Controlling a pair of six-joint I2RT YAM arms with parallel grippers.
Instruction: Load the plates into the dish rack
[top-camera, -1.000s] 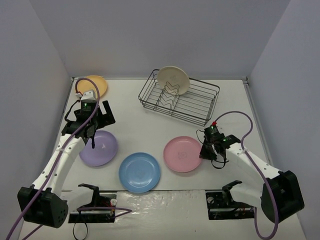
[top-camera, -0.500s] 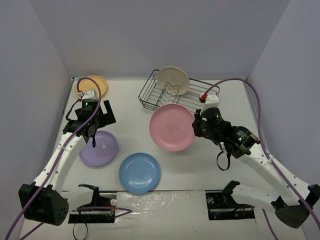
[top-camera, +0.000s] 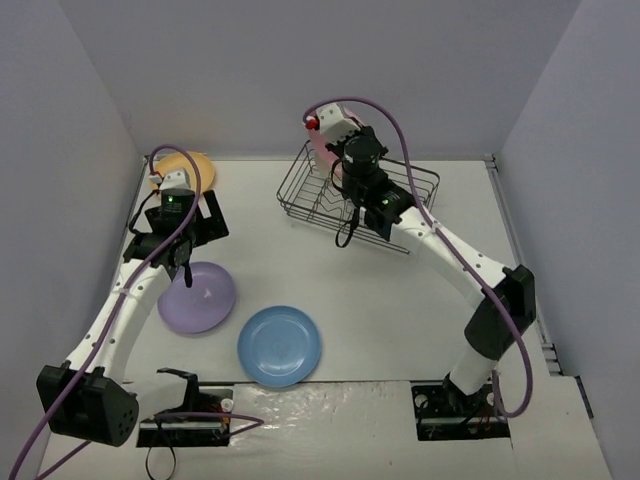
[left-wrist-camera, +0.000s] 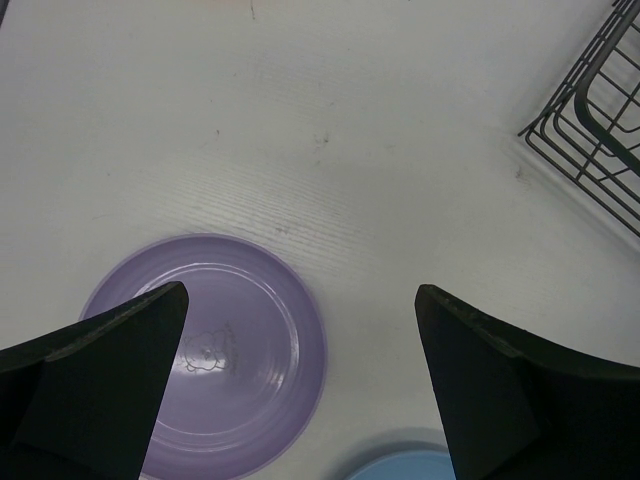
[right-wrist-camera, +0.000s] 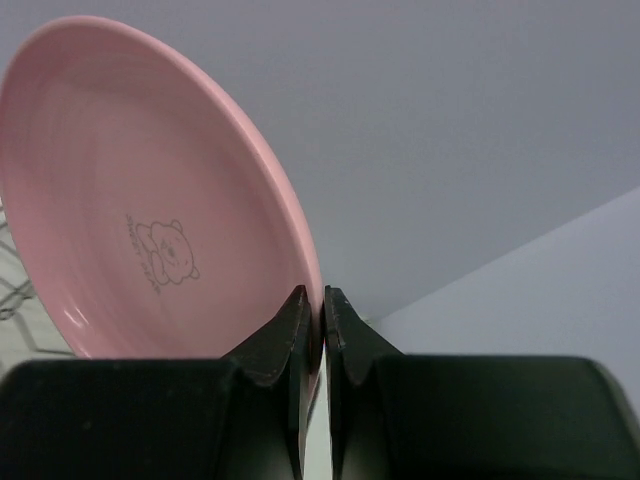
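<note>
Right pincer (top-camera: 338, 158) holds pink plate (top-camera: 321, 152) over rack (top-camera: 424, 192).

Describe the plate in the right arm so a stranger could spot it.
Start at the wire dish rack at the back of the table. Over its left end, the right end effector pinches a plate by its rim. It is the pink one, held in the air; the purple plate, blue plate and yellow plate lie flat.

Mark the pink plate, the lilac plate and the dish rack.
Round matte pink plate (right-wrist-camera: 150, 200): right wrist view, inner face.
Round matte lilac plate (left-wrist-camera: 245, 350): left wrist view, inner face.
Dark thin-wire rectangular dish rack (top-camera: 290, 185): top external view, left end wall.
</note>
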